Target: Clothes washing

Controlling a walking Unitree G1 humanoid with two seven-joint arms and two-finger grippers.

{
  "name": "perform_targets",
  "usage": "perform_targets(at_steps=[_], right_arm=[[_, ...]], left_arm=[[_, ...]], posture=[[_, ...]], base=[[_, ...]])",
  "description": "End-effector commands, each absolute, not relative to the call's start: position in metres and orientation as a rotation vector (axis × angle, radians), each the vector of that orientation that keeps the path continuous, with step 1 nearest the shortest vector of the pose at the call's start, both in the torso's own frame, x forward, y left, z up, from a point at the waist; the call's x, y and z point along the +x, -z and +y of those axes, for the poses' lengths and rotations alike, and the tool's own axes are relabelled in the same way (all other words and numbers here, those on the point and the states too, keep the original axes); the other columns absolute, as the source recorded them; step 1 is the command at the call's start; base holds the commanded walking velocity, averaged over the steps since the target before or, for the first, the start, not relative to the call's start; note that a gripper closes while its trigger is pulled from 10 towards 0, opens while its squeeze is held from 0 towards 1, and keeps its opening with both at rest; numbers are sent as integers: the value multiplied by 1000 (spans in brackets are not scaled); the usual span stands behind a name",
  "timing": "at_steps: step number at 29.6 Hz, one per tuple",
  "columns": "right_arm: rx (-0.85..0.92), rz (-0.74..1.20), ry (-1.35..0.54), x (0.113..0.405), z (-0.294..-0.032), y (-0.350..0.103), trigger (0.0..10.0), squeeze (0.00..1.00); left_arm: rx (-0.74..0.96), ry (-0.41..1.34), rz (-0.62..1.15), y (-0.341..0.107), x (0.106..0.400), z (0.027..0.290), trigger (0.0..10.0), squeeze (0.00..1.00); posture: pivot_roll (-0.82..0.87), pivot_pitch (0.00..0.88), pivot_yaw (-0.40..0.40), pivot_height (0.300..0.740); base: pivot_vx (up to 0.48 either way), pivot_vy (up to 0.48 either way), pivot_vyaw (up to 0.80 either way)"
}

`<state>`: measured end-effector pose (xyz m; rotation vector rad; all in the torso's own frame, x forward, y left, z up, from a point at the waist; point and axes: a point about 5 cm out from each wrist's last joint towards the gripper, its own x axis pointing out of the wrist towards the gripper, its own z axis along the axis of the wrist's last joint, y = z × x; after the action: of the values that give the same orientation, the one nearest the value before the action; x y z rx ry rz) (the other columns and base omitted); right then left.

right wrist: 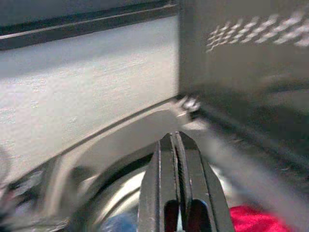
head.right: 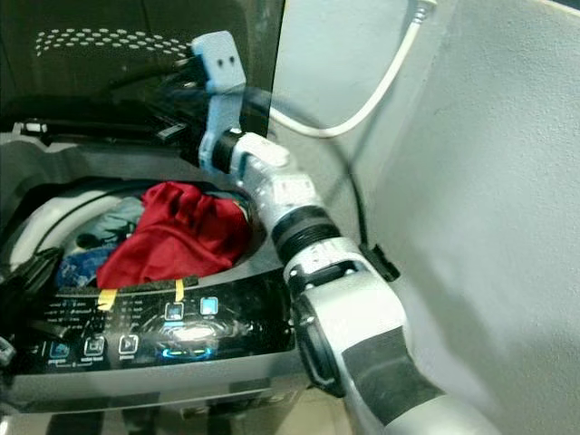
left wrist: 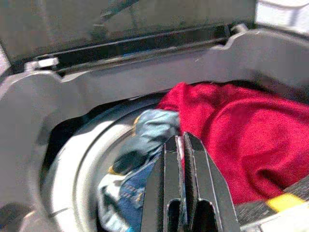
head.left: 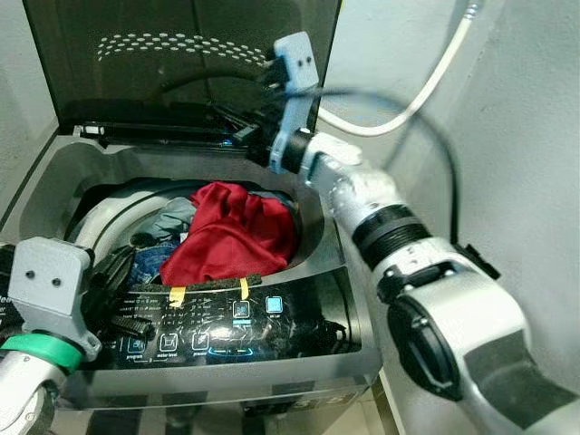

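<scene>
Grey walls close in around a top-loading washer (head.left: 299,272), its lid (head.left: 181,54) raised. From the head views we see a red garment (head.left: 236,231) heaped in the drum over blue clothes (head.left: 149,263); the lit control panel (head.right: 181,331) faces us. Our right tool (head.left: 249,122) reaches up by the lid's hinge. Our left tool (left wrist: 179,150), in its wrist view, is pressed closed and empty above the clothes. Our right wrist view shows those fingers (right wrist: 166,159) closed too. We judge loading done; next comes lowering the lid, which calls for a hold on its edge.

Soft red cloth (head.left: 237,231), glossy black control panel (head.left: 227,322)
</scene>
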<state>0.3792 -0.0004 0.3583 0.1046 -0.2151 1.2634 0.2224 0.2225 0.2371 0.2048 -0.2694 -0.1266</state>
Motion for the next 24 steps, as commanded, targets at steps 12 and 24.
perform_targets(at_steps=[12, 24], right_arm=[[512, -563, -695, 392, -101, -381, 10000, 0], [387, -384, -444, 349, -113, -289, 10000, 0]], left_arm=[[48, 518, -316, -251, 237, 161, 10000, 0], [158, 247, -300, -279, 299, 170, 10000, 0]], posture=[[97, 24, 4, 740], [15, 0, 19, 740]], base=[[0, 0, 0], [0, 0, 0]])
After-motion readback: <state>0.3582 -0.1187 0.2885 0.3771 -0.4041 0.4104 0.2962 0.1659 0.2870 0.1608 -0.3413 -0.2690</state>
